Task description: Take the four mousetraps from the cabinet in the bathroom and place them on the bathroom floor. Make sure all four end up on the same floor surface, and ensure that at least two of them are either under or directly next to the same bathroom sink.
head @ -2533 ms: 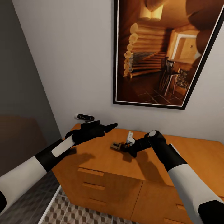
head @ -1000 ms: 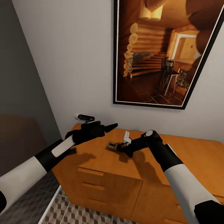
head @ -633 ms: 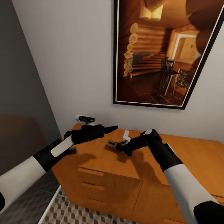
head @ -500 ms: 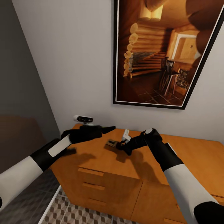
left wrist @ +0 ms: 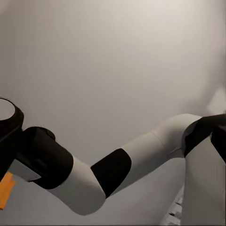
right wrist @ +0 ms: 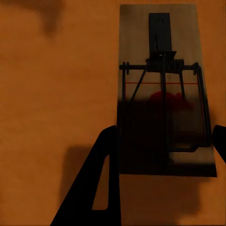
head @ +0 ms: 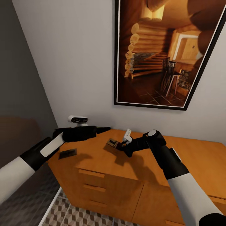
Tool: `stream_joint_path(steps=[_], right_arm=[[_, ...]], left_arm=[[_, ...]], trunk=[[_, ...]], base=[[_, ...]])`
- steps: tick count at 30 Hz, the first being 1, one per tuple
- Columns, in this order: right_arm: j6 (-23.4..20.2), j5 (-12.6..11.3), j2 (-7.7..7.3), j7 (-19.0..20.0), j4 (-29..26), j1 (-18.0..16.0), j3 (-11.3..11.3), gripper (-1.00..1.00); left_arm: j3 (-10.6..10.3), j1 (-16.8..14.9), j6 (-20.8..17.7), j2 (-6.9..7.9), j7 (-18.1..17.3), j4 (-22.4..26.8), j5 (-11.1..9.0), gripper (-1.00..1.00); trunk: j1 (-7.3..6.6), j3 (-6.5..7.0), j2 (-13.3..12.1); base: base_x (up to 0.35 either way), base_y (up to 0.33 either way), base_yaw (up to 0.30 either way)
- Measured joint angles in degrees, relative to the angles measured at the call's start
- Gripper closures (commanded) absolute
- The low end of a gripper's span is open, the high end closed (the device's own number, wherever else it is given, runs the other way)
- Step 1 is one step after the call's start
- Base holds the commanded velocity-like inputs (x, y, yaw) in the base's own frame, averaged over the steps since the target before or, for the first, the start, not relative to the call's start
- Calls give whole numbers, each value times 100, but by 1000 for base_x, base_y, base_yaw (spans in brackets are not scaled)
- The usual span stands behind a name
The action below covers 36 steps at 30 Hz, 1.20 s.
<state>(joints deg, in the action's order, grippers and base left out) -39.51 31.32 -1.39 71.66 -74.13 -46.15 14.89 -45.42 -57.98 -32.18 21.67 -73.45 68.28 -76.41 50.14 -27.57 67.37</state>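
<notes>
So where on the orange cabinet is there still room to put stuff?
Lots of bare wood on the cabinet top, out past the right arm toward the far end. There is also a bare strip between the two mousetraps. It is crowded near the right gripper, around one mousetrap, and at the left corner where the other mousetrap lies.

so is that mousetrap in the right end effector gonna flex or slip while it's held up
The mousetrap looks like a flat wooden board, so probably stiff and light. It is held up off the cabinet top, but the right end effector fingers, straddling its sides, may slip on the thin edges. Its wire frame looks snaggable.
</notes>
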Motion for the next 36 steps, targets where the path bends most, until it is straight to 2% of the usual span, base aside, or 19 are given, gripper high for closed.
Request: stream_joint_path(steps=[3,6,10,14,16,18,20,21,22,24,27,33,36], right_arm=[[-118,7,5,-129,-74,51,1,100],[-228,-23,12,-424,-133,97,6,100],[-262,-38,46,-569,-153,146,6,100],[-272,-34,156,-621,-183,174,8,100],[-272,-26,178,-629,-189,199,9,100],[-272,-23,190,-633,-194,221,9,100],[-273,-21,199,-635,-198,239,9,100],[-273,-21,201,-636,-199,242,8,100],[-273,-20,202,-636,-200,246,8,100],[-273,-20,204,-637,-201,249,8,100],[-273,-18,205,-638,-201,251,8,100],[-268,-9,206,-667,-197,252,9,100],[-267,-8,206,-763,-195,252,8,100]], left_arm=[[86,-1,-2,171,-1,220,9,-100],[192,-2,-38,391,5,426,12,-100],[226,-11,-162,481,10,499,14,-100],[278,-80,-620,507,33,651,70,-100],[389,-124,-863,497,61,786,204,-100],[557,-148,-1112,481,170,913,461,-100],[856,-164,-1548,468,372,1050,880,-100],[949,-166,-1686,464,409,1073,980,-100],[1131,-170,-1946,455,464,1105,1137,-100],[1377,-176,-2233,449,517,1140,1313,-100],[1577,-199,-2429,475,557,1167,1469,-100],[1676,-236,-2521,521,573,1170,1558,-100],[1713,-235,-2527,606,574,1156,1570,-100]], trunk=[[0,0,0],[0,0,0],[0,0,0],[0,0,0],[0,0,0],[0,0,0],[0,0,0],[0,0,0],[0,0,0],[0,0,0],[0,0,0],[0,0,0],[0,0,0]], base=[[0,0,0],[0,0,0],[0,0,0],[0,0,0],[0,0,0],[0,0,0],[0,0,0],[0,0,0],[0,0,0],[0,0,0],[0,0,0],[0,0,0],[0,0,0]])
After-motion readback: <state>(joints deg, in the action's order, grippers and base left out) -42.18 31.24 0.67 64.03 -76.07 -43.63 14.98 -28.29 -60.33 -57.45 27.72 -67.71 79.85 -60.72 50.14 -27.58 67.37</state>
